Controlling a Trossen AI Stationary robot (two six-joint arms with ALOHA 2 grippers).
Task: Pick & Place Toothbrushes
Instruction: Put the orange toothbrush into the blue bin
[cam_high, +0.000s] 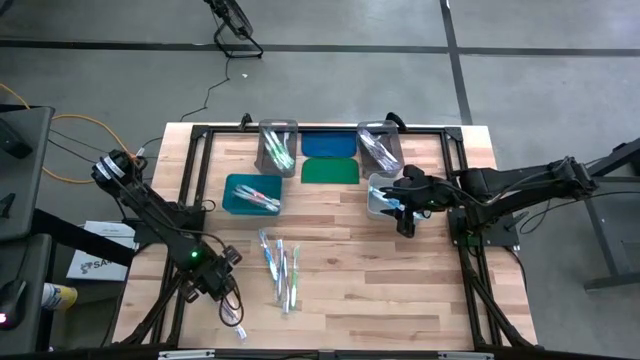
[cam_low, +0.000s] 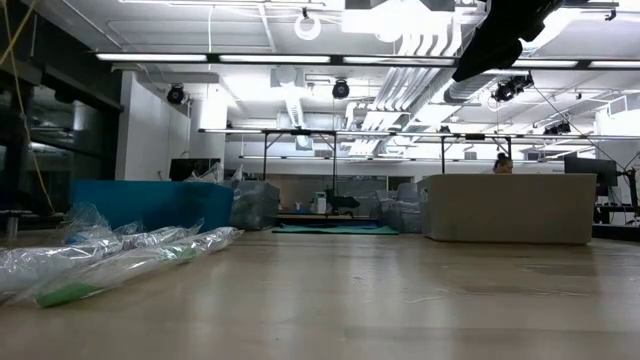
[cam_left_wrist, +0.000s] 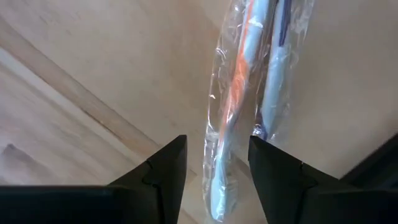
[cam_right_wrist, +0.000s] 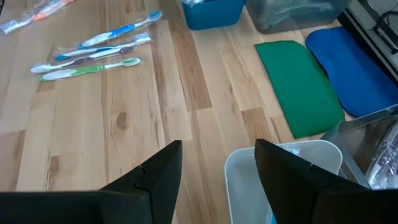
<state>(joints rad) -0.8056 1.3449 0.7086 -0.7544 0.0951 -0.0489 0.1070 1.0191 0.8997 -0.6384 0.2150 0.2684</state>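
Observation:
Several wrapped toothbrushes (cam_high: 280, 268) lie flat in a loose group on the wood near the table's middle; the right wrist view shows them as toothbrushes (cam_right_wrist: 93, 55). Two more wrapped toothbrushes (cam_left_wrist: 239, 106), one orange and blue and one dark purple and pale blue, lie near the table's near edge (cam_high: 239, 330). My left gripper (cam_left_wrist: 217, 146) is open above the orange and blue one, one finger on each side, not touching. My right gripper (cam_right_wrist: 217, 155) is open and empty, above the near rim of the pale bin (cam_right_wrist: 283, 177). In the low view, wrapped toothbrushes (cam_low: 120, 258) lie at the left.
A teal bin (cam_high: 252, 193) and two clear bins (cam_high: 277, 147) (cam_high: 380, 145) hold toothbrushes; the pale bin (cam_high: 383, 193) stands by my right gripper (cam_high: 405, 218). A blue lid (cam_high: 329, 143) and a green lid (cam_high: 330, 170) lie flat between the bins. Bare wood lies right of the pile.

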